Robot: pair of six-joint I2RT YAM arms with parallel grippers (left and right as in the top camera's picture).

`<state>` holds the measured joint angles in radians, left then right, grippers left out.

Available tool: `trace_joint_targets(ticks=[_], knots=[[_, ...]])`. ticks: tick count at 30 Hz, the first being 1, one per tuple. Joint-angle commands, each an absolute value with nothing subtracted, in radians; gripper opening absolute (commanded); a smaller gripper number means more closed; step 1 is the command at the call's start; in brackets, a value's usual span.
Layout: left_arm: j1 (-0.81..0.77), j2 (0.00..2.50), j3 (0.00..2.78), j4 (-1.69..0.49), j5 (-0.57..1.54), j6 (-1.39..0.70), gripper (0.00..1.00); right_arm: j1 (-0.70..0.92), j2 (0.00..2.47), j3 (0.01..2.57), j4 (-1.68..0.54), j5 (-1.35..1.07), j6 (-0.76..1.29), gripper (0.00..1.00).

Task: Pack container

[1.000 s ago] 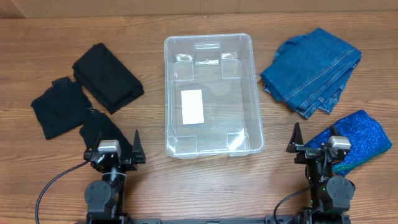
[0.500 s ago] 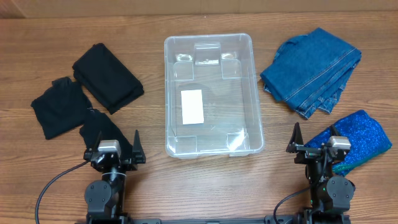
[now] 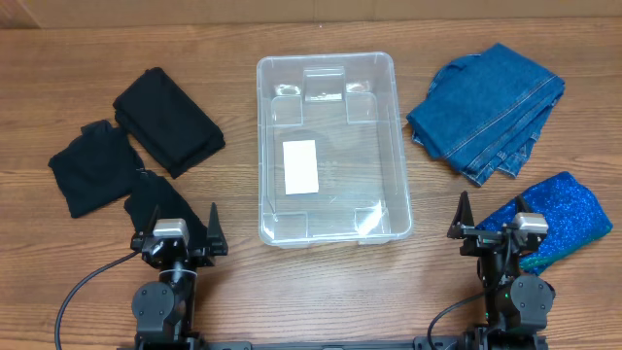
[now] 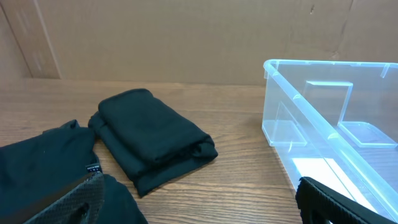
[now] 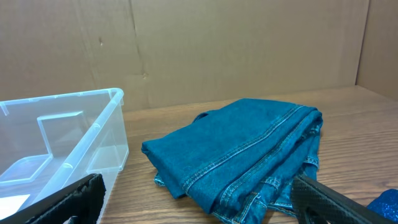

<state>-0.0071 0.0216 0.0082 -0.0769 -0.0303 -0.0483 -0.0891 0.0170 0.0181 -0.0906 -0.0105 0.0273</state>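
Bright, even light, soft shadows, sharp focus (glare only on the container point(image 3: 328, 146) rim).

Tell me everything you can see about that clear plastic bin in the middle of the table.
The clear rectangular plastic container stands upright and open, with no lid, in the middle of the wooden table, its long side running away from the arms. It has rounded corners, a thick rim, moulded steps at its inner corners and a white rectangular label on its bottom. It is empty, and nothing but the table touches it.
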Motion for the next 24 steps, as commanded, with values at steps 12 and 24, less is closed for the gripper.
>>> trace_joint_targets(ticks=[12,24], knots=[[-0.013,0.058,0.160,-0.110,0.041,-0.060,1.00,-0.085,0.223,0.233,-0.239,0.094,0.128,1.00],[-0.013,0.801,0.754,-0.393,-0.054,-0.018,1.00,-0.115,0.932,0.942,-0.632,0.102,0.180,1.00]])
